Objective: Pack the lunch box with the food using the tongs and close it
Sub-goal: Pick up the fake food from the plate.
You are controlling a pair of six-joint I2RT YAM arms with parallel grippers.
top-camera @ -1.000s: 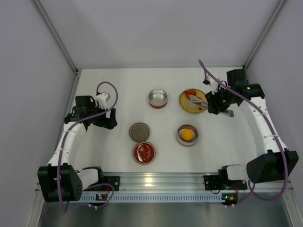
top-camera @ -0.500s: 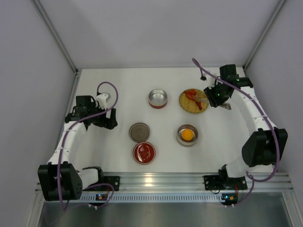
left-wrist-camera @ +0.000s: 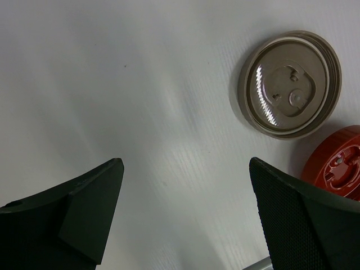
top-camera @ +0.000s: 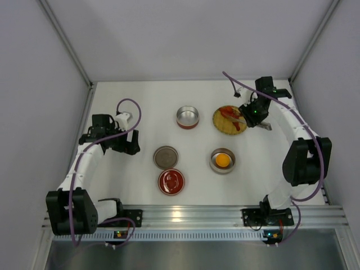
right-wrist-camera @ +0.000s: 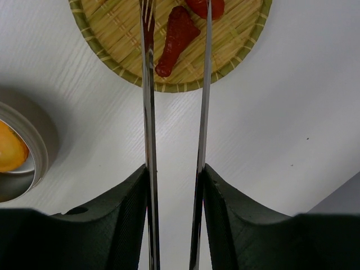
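Note:
My right gripper [top-camera: 251,115] is shut on the silver tongs [right-wrist-camera: 147,112], one finger pressing on each arm. The tongs' arms stand a little apart and reach out over the woven plate [right-wrist-camera: 112,28]. Between and just past their tips lie red food pieces [right-wrist-camera: 175,39]; from above the red pieces [top-camera: 230,114] sit on that plate [top-camera: 225,128]. The orange-yellow piece [top-camera: 223,160] rests in one metal lunch box bowl [top-camera: 212,163]. A second bowl [top-camera: 187,117] stands empty. Over bare table at the left, my left gripper [top-camera: 126,143] hangs open with nothing in it.
A grey-brown lid [top-camera: 165,157] and a red lid [top-camera: 171,181] lie near the table's middle front, also to the right of my left gripper [left-wrist-camera: 185,163] as grey-brown lid [left-wrist-camera: 289,83] and red lid [left-wrist-camera: 337,169]. White walls enclose the table.
The right arm has swung toward the back, carrying the gripper and tongs slightly left and back over the plate's right side. The left arm has barely moved.

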